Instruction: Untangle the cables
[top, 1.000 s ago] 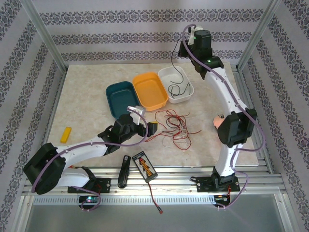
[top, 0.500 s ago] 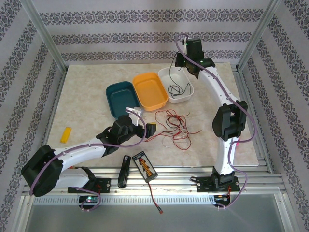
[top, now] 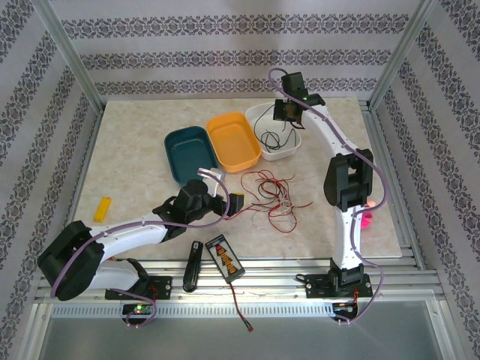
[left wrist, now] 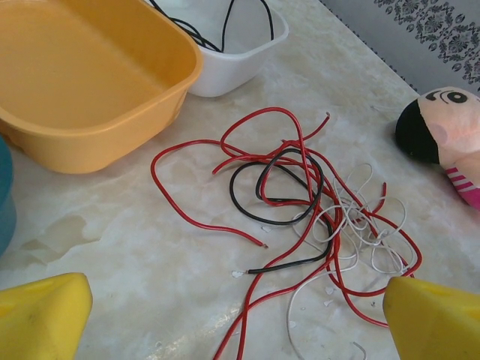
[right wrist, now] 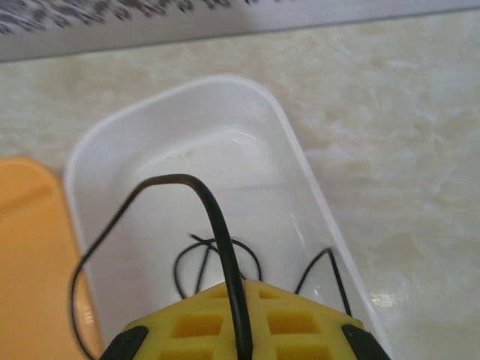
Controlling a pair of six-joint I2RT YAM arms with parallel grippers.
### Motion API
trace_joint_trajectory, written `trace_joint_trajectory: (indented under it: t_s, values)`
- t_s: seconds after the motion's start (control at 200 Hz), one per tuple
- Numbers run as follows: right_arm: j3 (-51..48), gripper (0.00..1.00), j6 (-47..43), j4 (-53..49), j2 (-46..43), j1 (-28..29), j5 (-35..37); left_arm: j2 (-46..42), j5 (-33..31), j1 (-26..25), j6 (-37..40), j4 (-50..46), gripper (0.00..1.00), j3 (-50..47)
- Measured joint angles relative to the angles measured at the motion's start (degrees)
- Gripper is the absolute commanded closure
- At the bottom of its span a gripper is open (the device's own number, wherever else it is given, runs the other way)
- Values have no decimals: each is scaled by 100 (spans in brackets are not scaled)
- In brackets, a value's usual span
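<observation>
A tangle of thin cables [top: 274, 196] lies on the table in front of the trays: red [left wrist: 209, 227], black [left wrist: 285, 265] and pale white [left wrist: 290, 313] strands looped through each other. My left gripper [top: 234, 201] hovers just left of the tangle, open, its yellow fingers [left wrist: 41, 319] wide apart with the loose cable ends between them. A separate black cable [right wrist: 217, 217] hangs from my right gripper [right wrist: 241, 322], which is shut on it above the white tray [right wrist: 300, 161]. Its lower loops rest inside that tray [top: 291, 144].
An orange tray [top: 234, 140] and a teal tray [top: 187, 152] stand left of the white one. A plush doll [left wrist: 442, 142] lies right of the tangle. A yellow block [top: 102, 208], a black tool [top: 192, 265] and an orange-striped device [top: 224, 256] lie near the front edge.
My right gripper has come down and forward over the white tray, lowering the black cable into it. My left arm has stayed about where it was.
</observation>
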Motion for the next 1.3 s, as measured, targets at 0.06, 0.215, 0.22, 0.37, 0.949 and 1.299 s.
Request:
trace_joint_trajectory:
  t_s: [0.06, 0.215, 0.22, 0.37, 0.949, 1.299]
  values:
    - [4, 100, 98, -79, 70, -37, 125, 0, -2, 0, 0, -9, 1, 0]
    - [28, 100, 400, -179, 103, -118, 439, 0, -2, 0, 0, -31, 0, 0]
    - [31, 100, 407, -177, 103, -122, 444, 0, -2, 0, 0, -31, 1, 0]
    - [66, 100, 671, -155, 103, -179, 656, 0, -2, 0, 2, -85, 0, 2]
    - [151, 100, 1126, -28, 452, -59, 531, 0, -4, 0, 4, -199, 1, 55]
    - [-188, 100, 1156, 284, 503, -59, -184, 44, -2, 0, 2, -197, 1, 55]
